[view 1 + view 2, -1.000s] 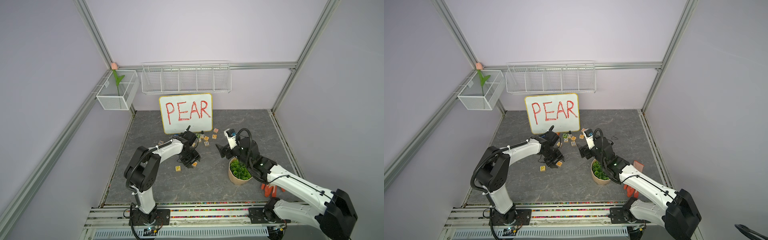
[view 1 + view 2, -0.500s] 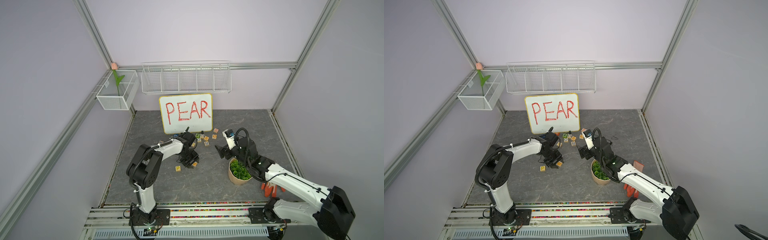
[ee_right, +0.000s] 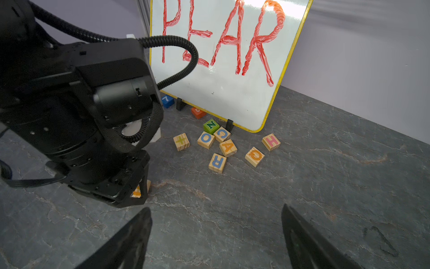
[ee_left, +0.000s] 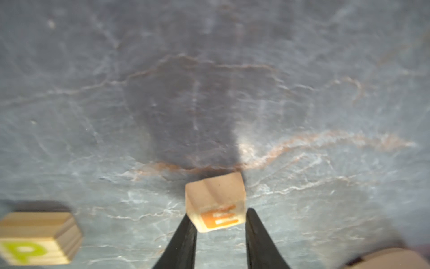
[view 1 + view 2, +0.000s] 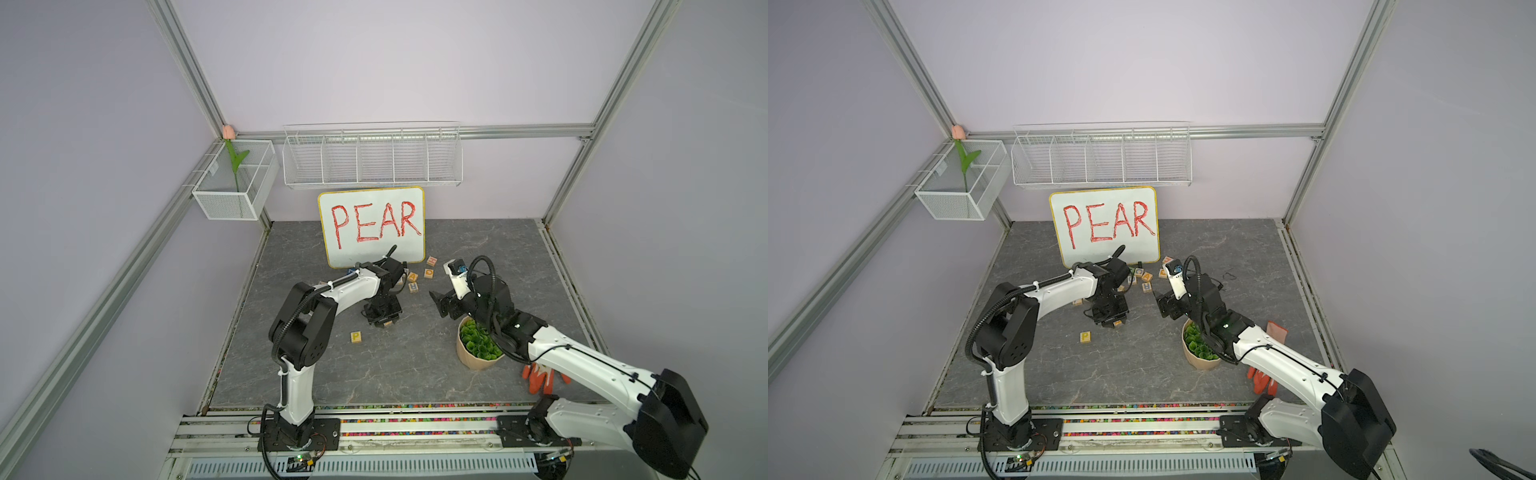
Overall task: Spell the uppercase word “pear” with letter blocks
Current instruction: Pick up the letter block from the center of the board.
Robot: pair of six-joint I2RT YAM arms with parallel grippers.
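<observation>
Pinching E block point(image 4: 215, 200), apparently, left gripper point(image 4: 218, 213), P block point(image 4: 37, 237) near, right gripper point(image 3: 216, 207) spread

Top views look down; wrist cameras (close) share E block point(image 4: 217, 200).

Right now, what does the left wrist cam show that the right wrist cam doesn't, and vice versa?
Left wrist only: a close view of the left gripper closed against both sides of the E block, with the P block lying apart from it.

Right wrist only: the whiteboard reading PEAR, the R block and A block among other cubes at its foot, and the right gripper, open and empty.

Both: the E block, though in the right wrist view only a corner peeks past the left gripper's body, and the grey table.
</observation>
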